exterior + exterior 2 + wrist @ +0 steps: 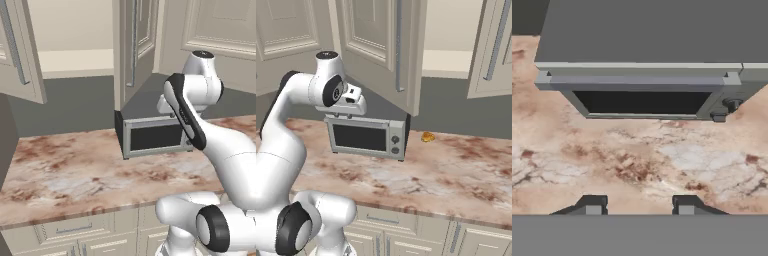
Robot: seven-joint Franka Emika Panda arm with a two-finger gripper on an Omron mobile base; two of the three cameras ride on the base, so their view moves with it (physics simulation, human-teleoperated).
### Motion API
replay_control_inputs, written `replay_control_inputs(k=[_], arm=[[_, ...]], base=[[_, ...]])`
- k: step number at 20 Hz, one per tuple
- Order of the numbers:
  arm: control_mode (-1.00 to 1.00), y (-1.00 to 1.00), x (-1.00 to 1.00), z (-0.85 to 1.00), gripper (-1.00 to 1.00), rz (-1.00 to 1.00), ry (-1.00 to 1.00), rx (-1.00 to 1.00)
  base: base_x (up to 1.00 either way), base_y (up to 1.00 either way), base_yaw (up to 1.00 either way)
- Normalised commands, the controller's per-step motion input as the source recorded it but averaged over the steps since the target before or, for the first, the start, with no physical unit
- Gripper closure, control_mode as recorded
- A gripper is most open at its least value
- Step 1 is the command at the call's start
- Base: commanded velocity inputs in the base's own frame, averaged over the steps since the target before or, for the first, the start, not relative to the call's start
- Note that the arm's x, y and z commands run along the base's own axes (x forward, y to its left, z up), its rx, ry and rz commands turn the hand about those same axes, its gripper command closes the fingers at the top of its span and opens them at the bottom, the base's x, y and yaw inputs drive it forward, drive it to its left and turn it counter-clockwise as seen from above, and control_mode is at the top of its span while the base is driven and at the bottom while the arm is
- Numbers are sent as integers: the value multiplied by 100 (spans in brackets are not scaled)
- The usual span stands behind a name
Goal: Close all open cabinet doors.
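Left base view: behind arm, left side, looks forward and down over marble counter (75,170); microwave (152,135) mid-frame, open cabinet door (131,45) at 12 o'clock. Right base view: mirrored, right side; same counter (456,170), microwave (366,136) just left of centre, same door (383,40) above. Hand view: close, looks down microwave front (644,95); gripper (639,206) at 6 o'clock. All three share microwave and counter.

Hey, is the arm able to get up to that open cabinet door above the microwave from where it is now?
Probably yes. The gripper hangs open and empty over the counter, in front of the microwave. The open cabinet door swings out just above, with nothing between.
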Motion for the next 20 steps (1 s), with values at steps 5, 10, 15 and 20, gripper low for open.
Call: replay_control_inputs(k=[5,10,15,20], arm=[[-100,1,-25,0,-100,1,-10,0],[-100,18,-33,11,-100,6,-46,-1],[-100,33,-50,21,-100,3,-48,-1],[-100,31,-38,42,-100,0,-44,0]], base=[[0,0,0],[0,0,0],[0,0,0],[0,0,0]])
